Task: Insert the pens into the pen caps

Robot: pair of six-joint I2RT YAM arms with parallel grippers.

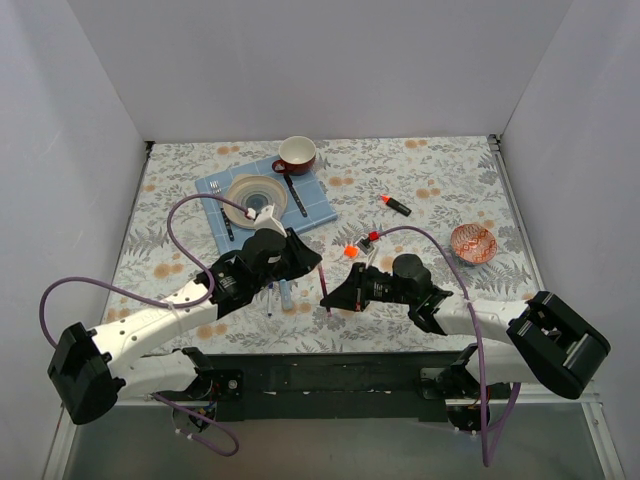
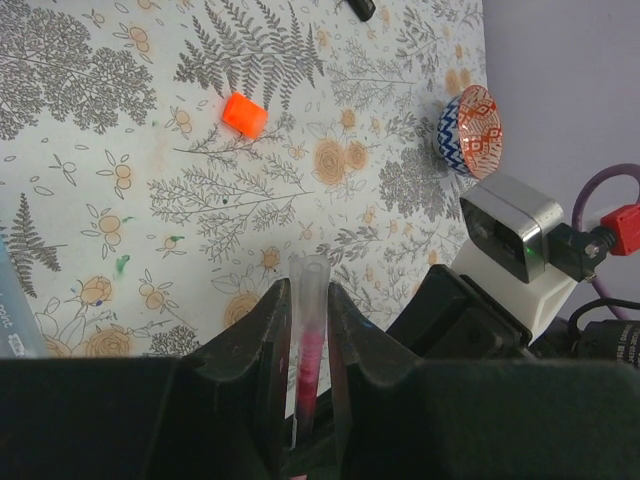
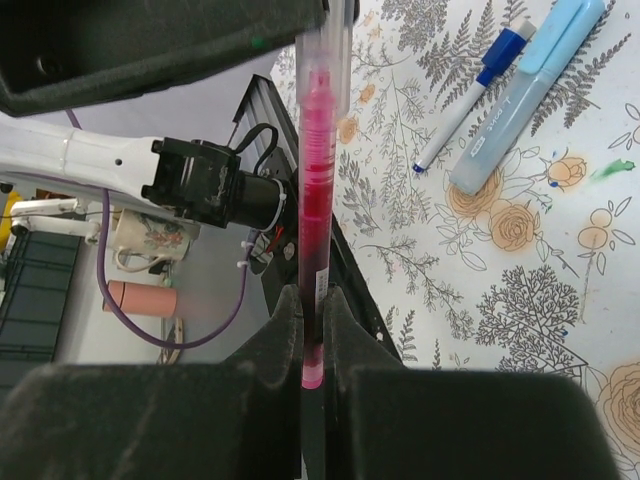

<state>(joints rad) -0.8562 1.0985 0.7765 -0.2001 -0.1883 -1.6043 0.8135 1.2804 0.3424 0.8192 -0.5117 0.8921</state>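
Left claw [image 2: 304, 320] and right claw [image 3: 312, 305] are both clamped on our maroon pen [image 3: 318, 170], bottom centre of each wrist view; we see an orange cap [image 2: 244, 114] upper left in the left view.

Illumination: bright, diffuse, even — shadows soft-edged. Wrist views: left gripper [image 2: 303, 290] and right gripper [image 3: 313, 300] render near-black, detail lost, slightly defocused; tablecloth [image 2: 200, 200] ahead of each gripper stays sharp.

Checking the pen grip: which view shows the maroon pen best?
Right wrist: the maroon pen spans the frame, clamped in the right claw. Left wrist shows only its end, held in the left claw. Top external shows a thin sliver.
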